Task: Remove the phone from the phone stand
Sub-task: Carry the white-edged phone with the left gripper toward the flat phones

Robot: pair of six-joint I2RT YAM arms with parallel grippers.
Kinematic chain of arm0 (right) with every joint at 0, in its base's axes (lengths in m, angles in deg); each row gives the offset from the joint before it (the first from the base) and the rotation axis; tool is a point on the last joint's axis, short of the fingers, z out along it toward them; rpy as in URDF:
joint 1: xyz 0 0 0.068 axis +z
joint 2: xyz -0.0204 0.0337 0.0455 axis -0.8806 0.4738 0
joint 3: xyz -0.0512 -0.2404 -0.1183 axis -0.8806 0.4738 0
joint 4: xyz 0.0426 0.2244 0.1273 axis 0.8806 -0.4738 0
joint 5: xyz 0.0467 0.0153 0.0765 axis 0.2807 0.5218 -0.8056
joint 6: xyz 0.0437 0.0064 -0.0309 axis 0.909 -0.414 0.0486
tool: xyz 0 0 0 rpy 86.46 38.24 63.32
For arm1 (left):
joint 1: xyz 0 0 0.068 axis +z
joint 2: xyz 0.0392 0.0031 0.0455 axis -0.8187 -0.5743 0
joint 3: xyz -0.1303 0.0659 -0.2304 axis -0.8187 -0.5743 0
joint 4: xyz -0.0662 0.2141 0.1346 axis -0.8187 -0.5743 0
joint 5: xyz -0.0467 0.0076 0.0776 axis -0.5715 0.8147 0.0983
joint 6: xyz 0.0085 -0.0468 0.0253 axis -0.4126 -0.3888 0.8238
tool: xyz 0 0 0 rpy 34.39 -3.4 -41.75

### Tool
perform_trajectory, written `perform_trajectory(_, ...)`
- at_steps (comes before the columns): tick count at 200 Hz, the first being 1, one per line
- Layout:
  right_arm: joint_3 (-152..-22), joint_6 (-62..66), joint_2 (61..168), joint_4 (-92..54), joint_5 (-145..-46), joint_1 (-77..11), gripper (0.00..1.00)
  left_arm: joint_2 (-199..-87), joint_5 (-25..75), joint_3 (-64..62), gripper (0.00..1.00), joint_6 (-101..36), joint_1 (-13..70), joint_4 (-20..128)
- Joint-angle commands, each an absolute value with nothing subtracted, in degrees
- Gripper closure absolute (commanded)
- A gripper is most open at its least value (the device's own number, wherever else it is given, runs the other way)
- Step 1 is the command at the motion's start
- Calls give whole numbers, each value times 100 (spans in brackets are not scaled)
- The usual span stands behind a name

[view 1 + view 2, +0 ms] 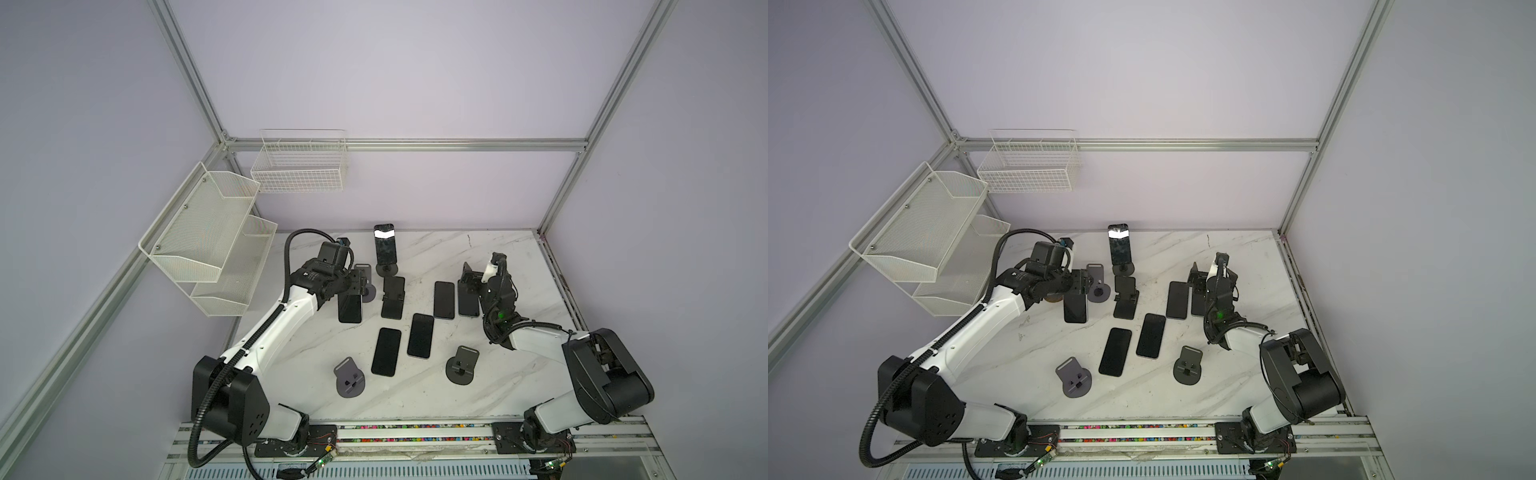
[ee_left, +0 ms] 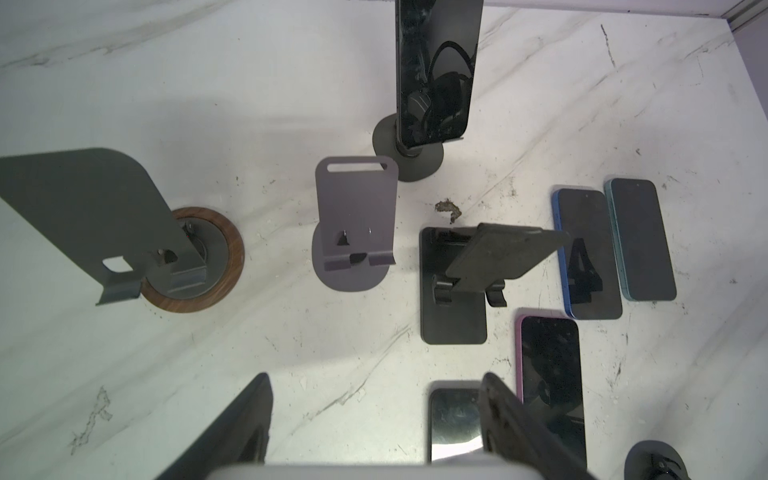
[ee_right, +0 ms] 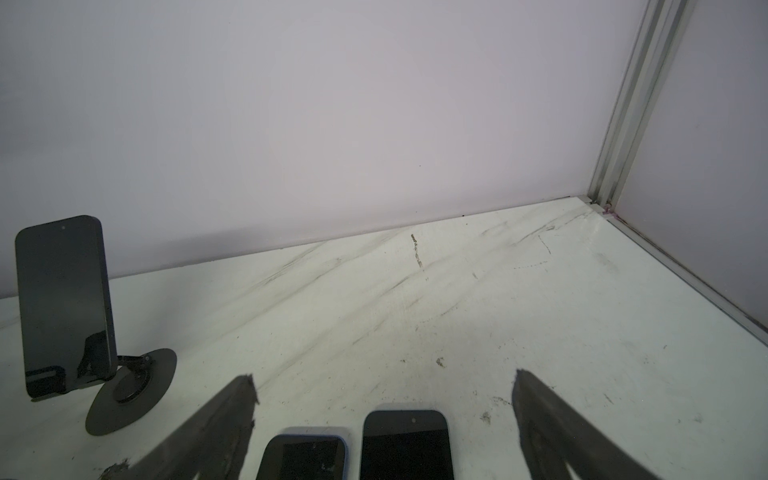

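Left gripper (image 2: 376,380) clamps the black slab phone (image 1: 350,311) by its edges, held clear of the wood-ringed grey stand (image 2: 83,199) just beside. Next: lower it flat onto the white marble tabletop (image 1: 498,270). Right gripper (image 3: 384,376) gapes empty.

Black-screened slab smartphones: six. Upright phone (image 1: 383,246); leftmost phone (image 1: 349,309); blue-edged phone (image 1: 444,300), teal-edged phone (image 1: 467,306), pink-edged phone (image 1: 420,336), front phone (image 1: 386,352) lying flat.

Phone stands: six. Black round-base stand (image 1: 387,270); wood-ringed stand (image 2: 91,216); grey slotted stand (image 2: 353,208); black folding stand (image 1: 392,298); grey front stand (image 1: 348,374); dark front stand (image 1: 463,363).

White wall baskets: two. Two-tier mesh rack (image 1: 208,241); wire-grid basket (image 1: 299,170).

White-and-black robot arms: two. Left arm (image 1: 282,320); right arm (image 1: 540,340).
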State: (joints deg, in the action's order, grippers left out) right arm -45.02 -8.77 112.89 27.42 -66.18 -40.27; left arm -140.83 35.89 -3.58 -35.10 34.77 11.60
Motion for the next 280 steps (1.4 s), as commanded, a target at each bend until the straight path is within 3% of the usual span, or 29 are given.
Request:
perform_trajectory(1, -4590, -982, 11276, 2759, -6544, -3996, 3, -13811, 3646, -788, 37, -3746, 3290, 1434)
perform_trajectory(123, -4589, -1010, 11290, 2758, -6517, -3963, 3, -14543, 4210, -1468, 36, -3959, 2737, 1944)
perform_trajectory(280, -4780, -1045, 11443, 2584, -6491, -3918, 3, -16125, 4554, -1136, 34, -3321, 2630, 2332)
